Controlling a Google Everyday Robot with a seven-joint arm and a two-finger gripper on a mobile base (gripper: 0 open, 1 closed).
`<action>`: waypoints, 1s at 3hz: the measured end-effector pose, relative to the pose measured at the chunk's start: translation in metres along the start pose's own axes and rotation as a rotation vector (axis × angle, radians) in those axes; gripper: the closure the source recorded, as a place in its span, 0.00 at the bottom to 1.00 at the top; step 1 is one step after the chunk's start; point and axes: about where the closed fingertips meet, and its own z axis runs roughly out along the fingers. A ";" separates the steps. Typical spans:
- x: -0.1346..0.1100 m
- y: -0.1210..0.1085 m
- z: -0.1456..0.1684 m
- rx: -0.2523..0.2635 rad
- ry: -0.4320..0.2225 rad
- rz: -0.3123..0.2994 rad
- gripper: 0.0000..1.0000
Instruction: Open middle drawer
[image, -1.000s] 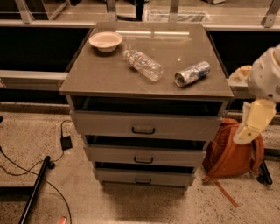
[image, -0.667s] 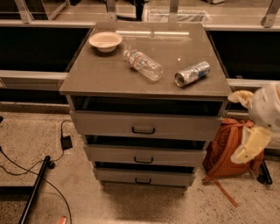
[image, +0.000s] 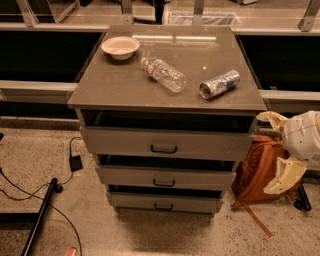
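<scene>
From where I stand, the right edge cuts off most of the arm, so only a rounded cream wrist and the gripper (image: 267, 152) show, low beside the cabinet (image: 100, 100) and in front of an orange-brown backpack (image: 252, 172) that it partly covers. The middle drawer (image: 125, 176) sits between the taller top drawer (image: 120, 142) and the narrower bottom drawer (image: 130, 201), its small dark handle (image: 164, 183) at the centre of its front. A black gap runs above each front, and the insides are too dark to make out, so how far the middle one stands out I cannot say. On the cabinet top lie a pale bowl (image: 120, 47), a clear water bottle (image: 163, 74) on its side and a dented can (image: 219, 84), also on its side. A thin cable (image: 30, 195) trails over the speckled floor at the left, near a black pole (image: 42, 215) whose lower end runs out of sight. Since a second ago the gripper has dropped from beside the cabinet top to the level of the upper two drawers, while the drawers and the things on top look unmoved. Its two fingers (image: 286, 174) are spread wide apart, holding nothing and touching no drawer, well clear of the middle handle.
</scene>
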 end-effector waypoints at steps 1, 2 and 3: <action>0.004 0.007 0.034 -0.005 -0.023 -0.014 0.00; 0.025 0.037 0.112 -0.017 -0.064 -0.041 0.00; 0.057 0.051 0.185 -0.007 -0.082 -0.048 0.00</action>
